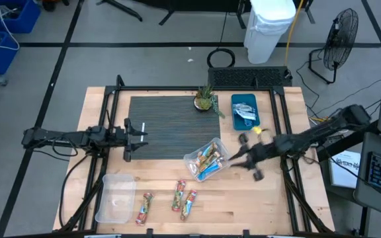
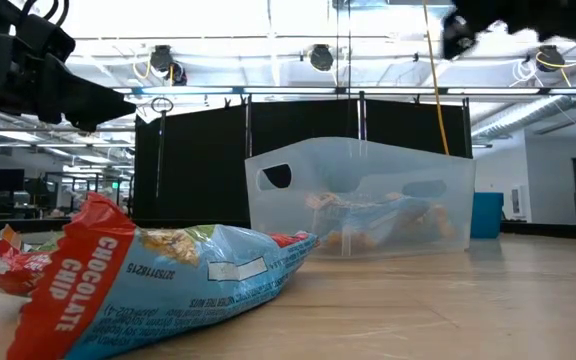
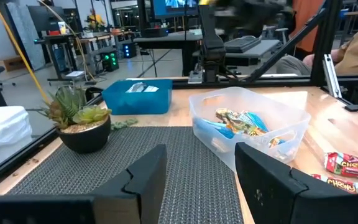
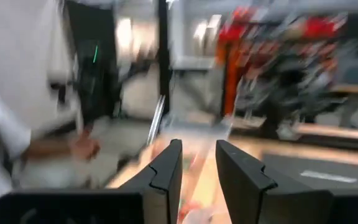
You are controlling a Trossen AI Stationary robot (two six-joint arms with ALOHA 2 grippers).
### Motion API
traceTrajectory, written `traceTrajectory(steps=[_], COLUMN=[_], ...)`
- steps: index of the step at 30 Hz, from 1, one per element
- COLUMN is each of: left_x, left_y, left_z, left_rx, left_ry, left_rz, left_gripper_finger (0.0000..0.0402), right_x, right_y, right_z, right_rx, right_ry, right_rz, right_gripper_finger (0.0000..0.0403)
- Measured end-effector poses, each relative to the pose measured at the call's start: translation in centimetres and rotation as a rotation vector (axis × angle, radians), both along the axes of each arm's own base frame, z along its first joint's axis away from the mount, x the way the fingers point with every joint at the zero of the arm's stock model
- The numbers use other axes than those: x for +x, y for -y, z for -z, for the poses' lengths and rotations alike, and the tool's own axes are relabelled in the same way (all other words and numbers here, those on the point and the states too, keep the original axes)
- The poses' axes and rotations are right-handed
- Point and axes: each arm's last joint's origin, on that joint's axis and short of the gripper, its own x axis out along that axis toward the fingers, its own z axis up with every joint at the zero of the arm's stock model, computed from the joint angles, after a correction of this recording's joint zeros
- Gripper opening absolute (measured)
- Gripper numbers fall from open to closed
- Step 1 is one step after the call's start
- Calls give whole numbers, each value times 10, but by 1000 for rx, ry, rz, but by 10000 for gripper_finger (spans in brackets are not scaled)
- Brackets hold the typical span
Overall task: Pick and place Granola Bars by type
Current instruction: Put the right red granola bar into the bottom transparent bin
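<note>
My right end effector [image 1: 233,158], fingers narrowly parted and empty, hangs just beside the clear plastic tub [image 1: 192,158] holding mixed foil-wrapped granola bars [image 1: 208,160]. Left end effector [image 1: 139,134] waits, open, well apart from the tub.

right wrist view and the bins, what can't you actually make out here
- Right wrist view: motion blur smears everything beyond the right gripper, so what is under it is unreadable.
- Blue bin, high view: silvery packets too small to count; left wrist view shows only some of them.
- Clear tub: bars overlap, number unclear.
- Low view: a wrapper fills the foreground, hiding the other loose bars.
- Lower-left clear container: visibly empty.
</note>
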Motion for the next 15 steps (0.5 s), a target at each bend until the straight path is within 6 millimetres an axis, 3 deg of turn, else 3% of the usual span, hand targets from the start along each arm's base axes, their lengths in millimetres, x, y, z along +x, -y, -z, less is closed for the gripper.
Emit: traceTrajectory(steps=[7, 11, 15], left_x=[0, 0, 0], left_y=[0, 0, 0], left_z=[-1, -1, -1], left_rx=[0, 0, 0], left_ry=[6, 6, 7], left_rz=[0, 0, 0], left_gripper_finger=[195, 195, 195], right_x=[91, 128, 152], right_y=[-67, -92, -108], right_z=[1, 26, 41], right_rx=[-323, -441, -507], right_ry=[-258, -433, -529], right_rz=[-139, -132, -106], right_gripper_finger=[90, 111, 157])
